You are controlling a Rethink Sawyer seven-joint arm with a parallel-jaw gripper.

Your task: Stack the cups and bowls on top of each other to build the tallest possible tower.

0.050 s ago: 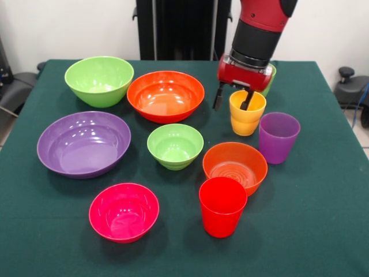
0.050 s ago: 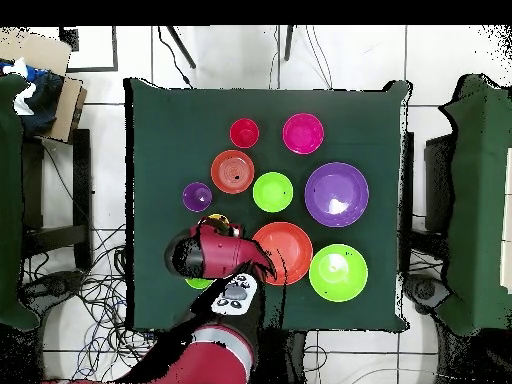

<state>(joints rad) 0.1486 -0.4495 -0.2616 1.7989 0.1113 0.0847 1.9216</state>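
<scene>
Green table (image 1: 323, 231): tool (image 1: 233, 98) straddles yellow cup's (image 1: 246, 118) rim.

We record one robot arm (image 1: 260, 26) of glossy red shell, with a broad black cylindrical band set between its red sections. Below the band a thin silvery ring meets a boxy red wrist block. Under that block the gripper (image 1: 233, 99) shows two slim dark fingers (image 1: 218, 97). In the overhead view, the rounded red link carries a black end cap, and beside it a small pale grey panel with dark buttons (image 2: 237, 293).
</scene>
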